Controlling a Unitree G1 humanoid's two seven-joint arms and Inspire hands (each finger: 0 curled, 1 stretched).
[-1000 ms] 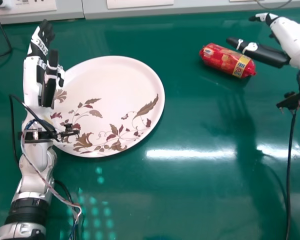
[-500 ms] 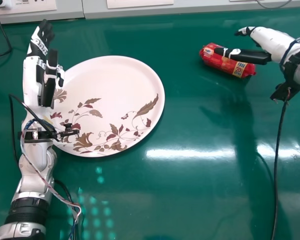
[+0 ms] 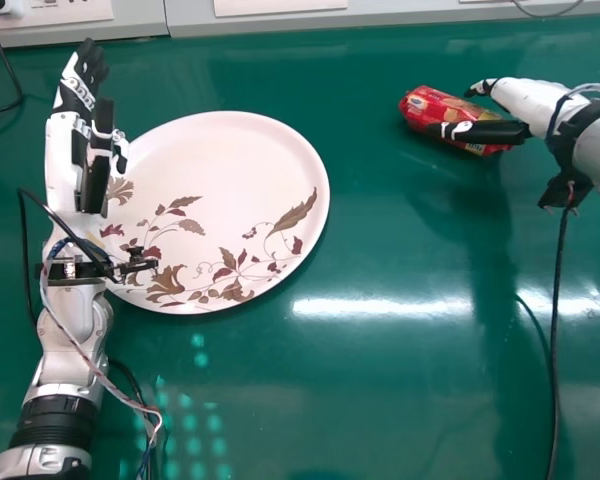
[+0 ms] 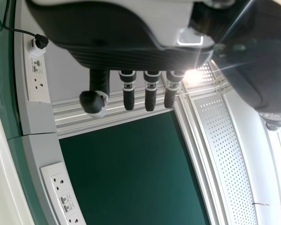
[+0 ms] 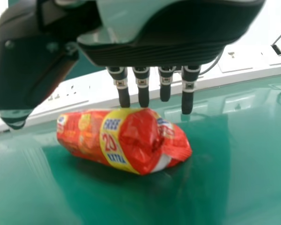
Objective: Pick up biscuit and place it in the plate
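Observation:
In the head view my right hand (image 3: 528, 97) is at the biscuit pack (image 3: 435, 104), its thumb crossing the pack's near side and its fingers by the far side. The right wrist view has the red biscuit pack (image 5: 136, 136) lying on the table, with straight fingers of my right hand (image 5: 166, 84) at its far side and the thumb at the other; whether they touch it I cannot tell. My left hand (image 3: 83, 150) stands idle over the plate's left edge, its fingers straight. The white plate (image 3: 220, 165) has a leaf pattern.
The green table (image 3: 380, 400) carries a dark cable (image 3: 557, 350) hanging from the right wrist. Wall sockets (image 3: 52, 12) line the back edge, and another cable (image 3: 10, 75) lies at the far left.
My right hand has come in from the right and then slightly nearer the table's front, its thumb now across the pack's near side. Pack, plate and left hand stay where they were.

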